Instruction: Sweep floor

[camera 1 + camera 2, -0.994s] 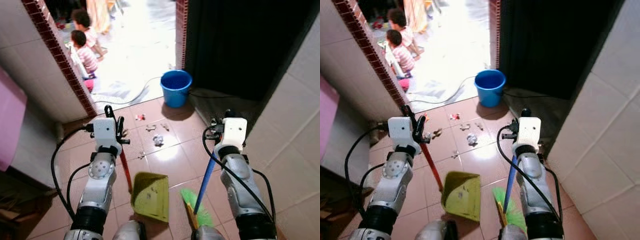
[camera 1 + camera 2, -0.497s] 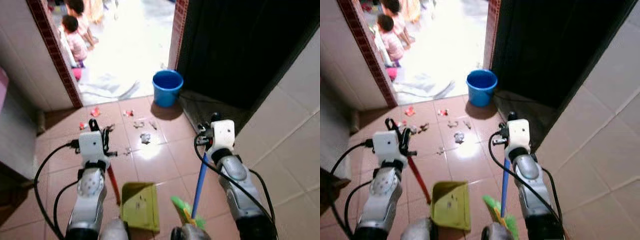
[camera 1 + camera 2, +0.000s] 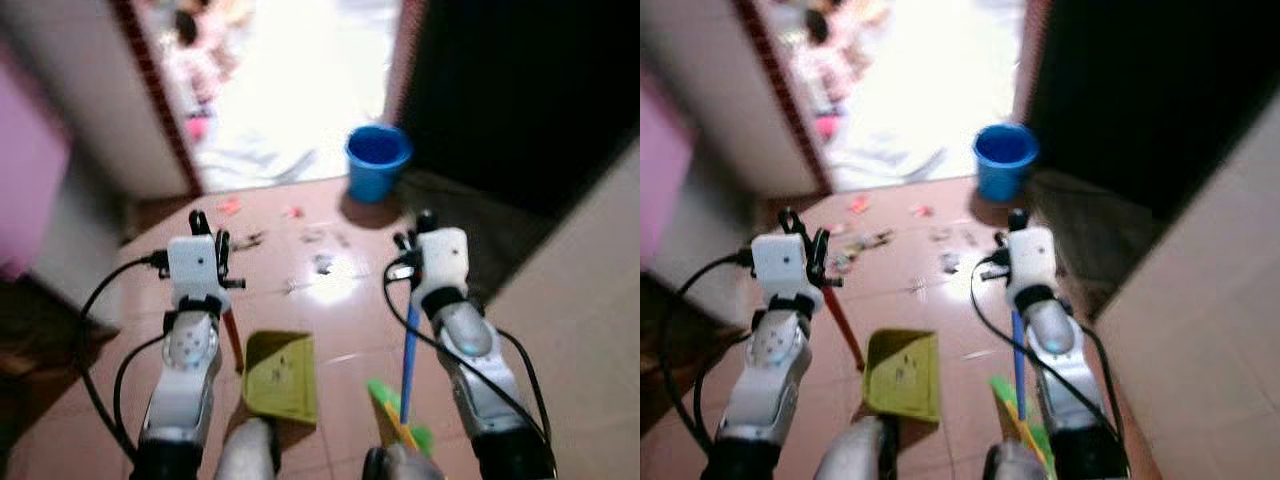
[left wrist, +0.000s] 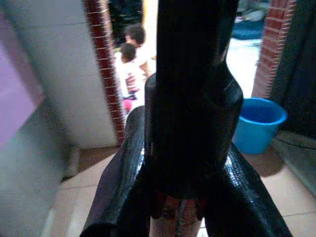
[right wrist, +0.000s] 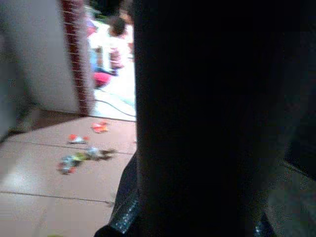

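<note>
left gripper [image 3: 208, 232] clamps red dustpan handle [image 3: 232, 338] | right gripper [image 3: 412, 232] clamps blue broom [image 3: 407, 352] | litter [image 3: 322, 263] ahead, beyond both jaws, nearer left | both handles run downward

We see a blue bucket [image 3: 378, 161] at one o'clock by the doorway, and seated people [image 4: 130, 61] at eleven beyond it.

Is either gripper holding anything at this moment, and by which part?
The left gripper holds the yellow-green dustpan by the top of its red handle. The right gripper holds the green broom by its blue stick.
</note>
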### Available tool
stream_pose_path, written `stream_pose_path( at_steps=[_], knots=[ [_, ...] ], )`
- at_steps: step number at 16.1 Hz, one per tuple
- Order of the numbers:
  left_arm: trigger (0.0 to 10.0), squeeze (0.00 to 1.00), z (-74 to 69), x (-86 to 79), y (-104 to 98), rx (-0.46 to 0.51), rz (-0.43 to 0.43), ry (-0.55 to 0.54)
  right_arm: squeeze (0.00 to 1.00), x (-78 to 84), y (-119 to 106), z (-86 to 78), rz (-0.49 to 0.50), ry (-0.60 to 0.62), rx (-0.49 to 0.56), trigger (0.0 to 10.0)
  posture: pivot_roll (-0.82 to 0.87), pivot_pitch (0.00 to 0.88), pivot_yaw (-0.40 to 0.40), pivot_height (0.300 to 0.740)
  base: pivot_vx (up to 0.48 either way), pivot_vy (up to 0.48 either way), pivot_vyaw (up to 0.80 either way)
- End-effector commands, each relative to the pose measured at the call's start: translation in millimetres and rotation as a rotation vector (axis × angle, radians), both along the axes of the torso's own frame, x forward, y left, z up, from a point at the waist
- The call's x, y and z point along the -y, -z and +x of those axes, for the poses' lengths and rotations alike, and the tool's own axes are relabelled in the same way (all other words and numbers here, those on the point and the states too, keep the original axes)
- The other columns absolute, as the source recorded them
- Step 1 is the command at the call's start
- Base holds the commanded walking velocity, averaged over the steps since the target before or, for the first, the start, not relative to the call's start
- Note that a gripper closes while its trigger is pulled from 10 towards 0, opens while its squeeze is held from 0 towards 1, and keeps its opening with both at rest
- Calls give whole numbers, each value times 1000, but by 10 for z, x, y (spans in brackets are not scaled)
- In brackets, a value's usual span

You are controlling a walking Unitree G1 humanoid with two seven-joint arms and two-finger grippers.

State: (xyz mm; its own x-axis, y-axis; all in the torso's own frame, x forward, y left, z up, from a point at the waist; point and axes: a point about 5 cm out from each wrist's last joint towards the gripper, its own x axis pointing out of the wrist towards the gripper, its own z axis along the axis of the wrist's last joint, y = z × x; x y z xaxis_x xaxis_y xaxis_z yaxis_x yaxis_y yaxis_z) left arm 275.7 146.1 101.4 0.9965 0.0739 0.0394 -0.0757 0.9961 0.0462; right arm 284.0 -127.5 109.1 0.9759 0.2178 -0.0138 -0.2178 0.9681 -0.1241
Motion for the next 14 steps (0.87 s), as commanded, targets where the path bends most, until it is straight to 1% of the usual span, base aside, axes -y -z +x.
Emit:
stream_pose_path(
  at_steps=[1, 3, 5, 7, 8, 9, 10, 11, 12, 13, 14],
  knots=[
    [10000, 0, 10, 28, -100, 32, 11, 0, 0, -111, -160, -10, -19, -61, 83, 10000, -81, 113, 80, 740, 0, 0, 788],
    [10000, 0, -2, 69, -50, 18, 17, 18, 0, -127, -145, -20, -24, -64, 73, 10000, -80, 102, 72, 740, 0, 0, 788],
    [10000, 0, 16, 73, -33, 11, 33, 23, 0, -131, -112, -37, -51, -63, 54, 10000, -87, 90, 40, 740, 0, 0, 788],
    [10000, 0, 50, 74, -34, 7, 29, 25, 0, -167, -137, -37, -84, -109, 54, 10000, -96, 81, 32, 740, 0, 0, 788],
    [10000, 0, 55, 81, -32, 6, 28, 25, 0, -166, -114, -42, -86, -118, 49, 10000, -88, 76, 37, 740, 0, 0, 781],
    [10000, 0, 60, 108, -23, 5, 28, 27, 0, -119, -34, -50, -41, -101, 2, 10000, -74, 53, 47, 740, 0, 0, 781],
    [10000, 0, 60, 116, -21, 5, 27, 27, 0, -97, -17, -57, -17, -94, -15, 10000, -69, 45, 51, 740, 0, 0, 769],
    [10000, 0, 64, 112, 0, -2, 23, 22, 0, -48, 10, -94, -45, -110, -27, 10000, -76, 31, 74, 740, 0, 0, 0],
    [10000, 0, 66, 108, 8, -5, 22, 20, 0, -38, 3, -103, -55, -115, -21, 10000, -76, 31, 77, 740, 0, 0, 0],
    [10000, 0, 77, 98, 33, -13, 16, 27, 0, 36, -66, -92, -94, -80, 15, 10000, -86, 26, 84, 740, 0, 0, 0],
    [10000, 0, 83, 106, 42, -15, 12, 40, 0, 64, -99, -80, -107, -60, 29, 10000, -84, 22, 82, 740, 0, 0, 0]
  ],
)
